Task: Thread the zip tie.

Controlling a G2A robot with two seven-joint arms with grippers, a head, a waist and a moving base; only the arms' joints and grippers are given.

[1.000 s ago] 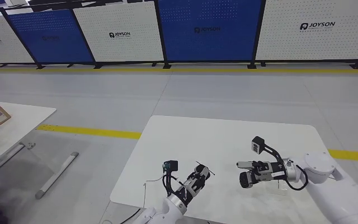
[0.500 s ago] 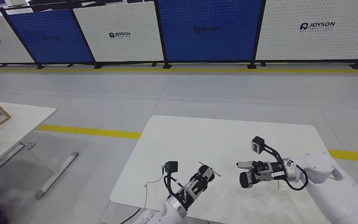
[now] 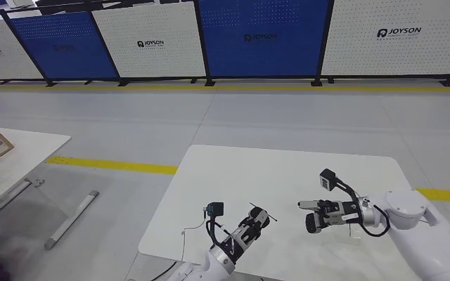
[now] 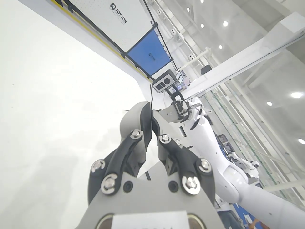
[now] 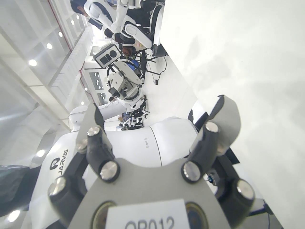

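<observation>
The left pincer (image 4: 151,114) clamps a black zip tie (image 4: 150,94) above the white worktop (image 4: 59,72), while the right pincer (image 5: 158,107) gapes wide, holding nothing.

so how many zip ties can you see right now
1. The black zip tie is pinched in the shut left gripper, with its strip sticking out past the fingertips. The right gripper is open and empty. Others could be hidden behind the arms.

White table (image 3: 281,175), pegboard panels (image 3: 264,35)
</observation>
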